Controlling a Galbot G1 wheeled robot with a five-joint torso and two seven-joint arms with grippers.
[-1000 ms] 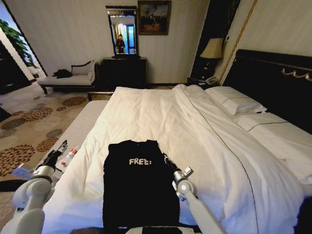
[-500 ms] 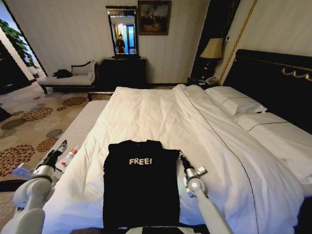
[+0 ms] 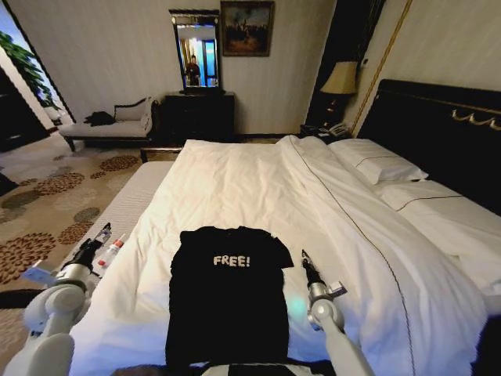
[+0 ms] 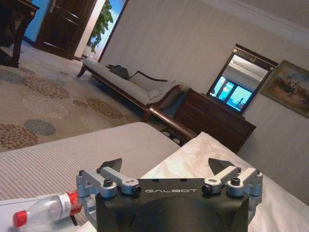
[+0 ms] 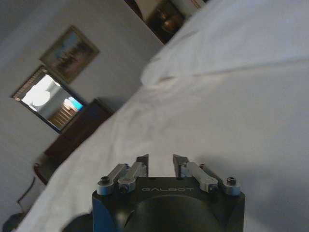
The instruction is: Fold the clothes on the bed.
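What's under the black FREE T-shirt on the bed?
The black T-shirt lies flat on the bed's white duvet, which shows all around it. Whatever lies directly beneath the shirt is covered by its fabric.

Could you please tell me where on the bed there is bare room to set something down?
The white duvet of the bed lies bare between the T-shirt and the pillows, and along its left edge. It is crowded near the shirt's right sleeve, where the right end effector sits. The left end effector is off the bedside.
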